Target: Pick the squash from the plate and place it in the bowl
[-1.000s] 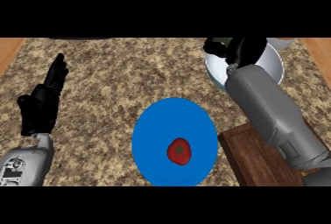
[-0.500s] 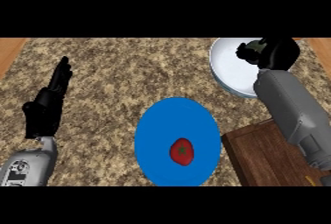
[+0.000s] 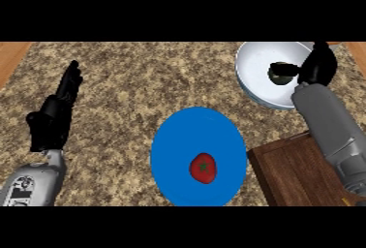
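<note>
A dark green squash [image 3: 282, 72] lies inside the white bowl [image 3: 259, 63] at the far right of the counter. My right hand [image 3: 319, 65] is over the bowl's right rim, just to the right of the squash, fingers straightened and open with nothing in them. The blue plate [image 3: 178, 145] sits in the middle near the front and holds only a red tomato [image 3: 203, 167]. At the left, my left hand [image 3: 54, 116] rests open, fingers pointing up.
A dark wooden board [image 3: 300, 172] lies at the front right, next to the plate and under my right forearm. The speckled stone counter [image 3: 143, 77] runs between the left hand and the bowl.
My right hand has moved right across the bowl to its right rim. The squash now shows apart from the hand, lying in the bowl. The left hand has stayed still.
</note>
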`<state>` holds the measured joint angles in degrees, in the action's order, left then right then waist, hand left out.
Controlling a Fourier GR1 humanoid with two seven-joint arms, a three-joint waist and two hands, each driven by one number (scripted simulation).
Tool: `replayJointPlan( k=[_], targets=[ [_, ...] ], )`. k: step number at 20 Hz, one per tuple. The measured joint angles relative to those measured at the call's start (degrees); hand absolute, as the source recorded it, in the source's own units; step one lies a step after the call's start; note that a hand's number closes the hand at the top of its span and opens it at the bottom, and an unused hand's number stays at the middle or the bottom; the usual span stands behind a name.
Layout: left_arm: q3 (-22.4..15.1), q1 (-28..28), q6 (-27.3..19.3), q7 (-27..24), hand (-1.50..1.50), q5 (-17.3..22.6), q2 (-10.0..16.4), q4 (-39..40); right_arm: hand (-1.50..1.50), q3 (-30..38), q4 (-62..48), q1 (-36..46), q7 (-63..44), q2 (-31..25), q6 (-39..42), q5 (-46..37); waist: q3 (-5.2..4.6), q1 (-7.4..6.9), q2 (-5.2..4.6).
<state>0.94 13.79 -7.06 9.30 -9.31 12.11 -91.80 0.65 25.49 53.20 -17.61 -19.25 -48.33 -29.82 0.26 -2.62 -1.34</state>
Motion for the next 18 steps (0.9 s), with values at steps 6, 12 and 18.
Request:
replayJointPlan(
  k=[6, 12, 18],
  targets=[
    [0.58, 0.39, 0.79, 0.78, 0.0, 0.33, 0.46, -0.07, -1.5, 7.23, 0.52, -1.54, 14.61, 0.03, -0.63, 7.69, -0.07, 0.36, 0.31],
    [1.56, -1.66, 0.64, 0.37, 0.0, -0.01, 0.56, -0.7, -1.5, 12.09, 5.42, -6.14, 22.41, 0.74, 2.28, 14.34, -0.17, 1.8, 1.04],
    [2.92, -1.88, 0.77, 0.24, 0.0, 0.0, 0.82, 0.29, -1.5, 12.88, 19.31, -15.29, 23.66, 1.74, 7.4, 19.51, -0.26, 3.24, 1.6]
  ],
)
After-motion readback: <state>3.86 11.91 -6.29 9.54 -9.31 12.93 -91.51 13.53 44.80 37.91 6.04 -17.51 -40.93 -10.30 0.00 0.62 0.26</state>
